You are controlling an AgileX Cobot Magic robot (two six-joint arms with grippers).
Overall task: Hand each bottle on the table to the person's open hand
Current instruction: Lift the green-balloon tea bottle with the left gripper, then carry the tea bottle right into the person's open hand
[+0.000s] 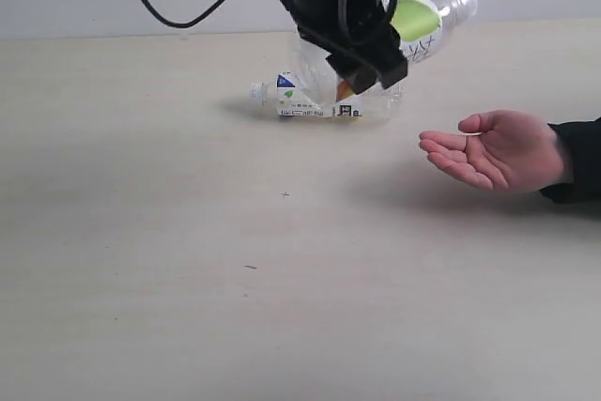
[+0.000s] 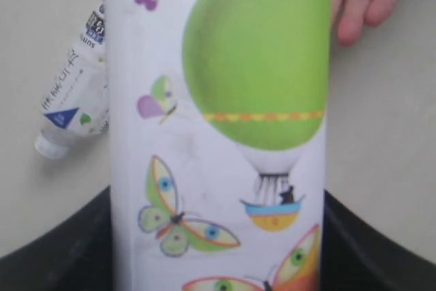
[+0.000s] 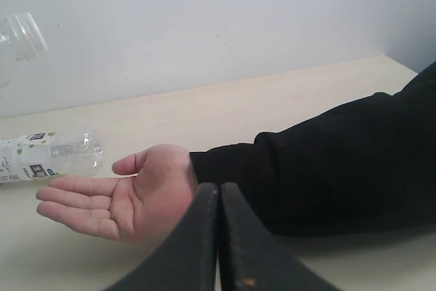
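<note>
My left gripper (image 1: 362, 53) is shut on a clear bottle (image 1: 418, 21) and holds it tilted in the air, cap toward the right. Its white label with a green balloon and butterflies fills the left wrist view (image 2: 225, 134). A second bottle (image 1: 300, 100) lies on its side on the table (image 1: 188, 279) just below the gripper, and shows in the wrist views too (image 2: 75, 93) (image 3: 48, 155). The person's hand (image 1: 498, 149) rests palm up, open and empty, to the right of the held bottle. My right gripper (image 3: 219, 195) is shut on nothing, well away from that hand.
A black sleeve (image 1: 577, 161) runs from the hand off the right edge. A black cable (image 1: 178, 7) loops down at the back left, in front of the pale wall. Bare tabletop stretches across the front and the left.
</note>
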